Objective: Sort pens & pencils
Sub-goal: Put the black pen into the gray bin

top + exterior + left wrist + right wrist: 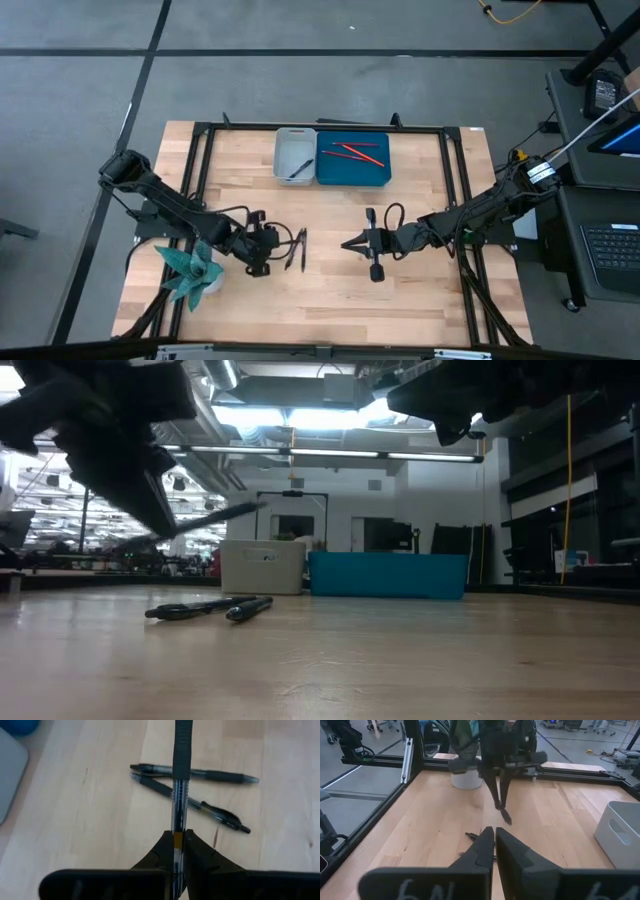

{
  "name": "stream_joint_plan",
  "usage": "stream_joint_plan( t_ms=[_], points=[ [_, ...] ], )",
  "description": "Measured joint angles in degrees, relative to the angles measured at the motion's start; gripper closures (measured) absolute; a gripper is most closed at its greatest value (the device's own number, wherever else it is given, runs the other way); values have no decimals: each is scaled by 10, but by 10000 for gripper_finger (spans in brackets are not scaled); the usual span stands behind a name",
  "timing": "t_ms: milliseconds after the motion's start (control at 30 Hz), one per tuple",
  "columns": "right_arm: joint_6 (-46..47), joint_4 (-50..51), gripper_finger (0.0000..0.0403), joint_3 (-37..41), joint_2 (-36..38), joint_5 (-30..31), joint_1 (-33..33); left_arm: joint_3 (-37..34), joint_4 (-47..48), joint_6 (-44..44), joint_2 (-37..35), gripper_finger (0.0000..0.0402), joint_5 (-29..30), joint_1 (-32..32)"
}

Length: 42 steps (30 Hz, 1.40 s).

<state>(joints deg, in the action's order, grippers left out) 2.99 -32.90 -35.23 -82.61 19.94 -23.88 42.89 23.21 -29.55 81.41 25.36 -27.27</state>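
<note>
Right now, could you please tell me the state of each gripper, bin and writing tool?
Left gripper: shut on a clear-barrelled black pen, lifted.
Right gripper: shut, empty.
Two black pens: lying crossed on the table.
Grey plastic bin: holds one pen.
Blue plastic bin: holds red pencils.

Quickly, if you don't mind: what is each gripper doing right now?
Left gripper: shut on a black pen, lifted above two pens on the table.
Right gripper: shut, holding nothing.
</note>
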Motion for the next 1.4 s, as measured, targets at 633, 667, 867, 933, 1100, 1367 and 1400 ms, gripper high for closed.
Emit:
stream_joint_plan(
  t_ms=[633, 667, 867, 933, 1100, 1367, 1400],
  points=[
    [13, 7, 382, 0, 0, 0, -1, -49, -156, 167, -131, 389, 94, 31],
    [13, 7, 382, 0, 0, 0, -1, -53, -165, 178, -131, 389, 88, 37],
    [13, 7, 382, 0, 0, 0, -1, -82, -249, 242, -131, 389, 62, 88],
    [12, 7, 382, 0, 0, 0, -1, -93, -288, 270, -132, 389, 45, 106],
    [12, 10, 382, 0, 0, 0, -1, -125, -385, 309, -132, 389, 13, 152],
    [7, 11, 382, 0, 0, 0, -1, -206, -560, 318, -132, 389, -36, 214],
    [7, 12, 382, 0, 0, 0, -1, -215, -583, 318, -132, 389, -41, 220]
  ],
)
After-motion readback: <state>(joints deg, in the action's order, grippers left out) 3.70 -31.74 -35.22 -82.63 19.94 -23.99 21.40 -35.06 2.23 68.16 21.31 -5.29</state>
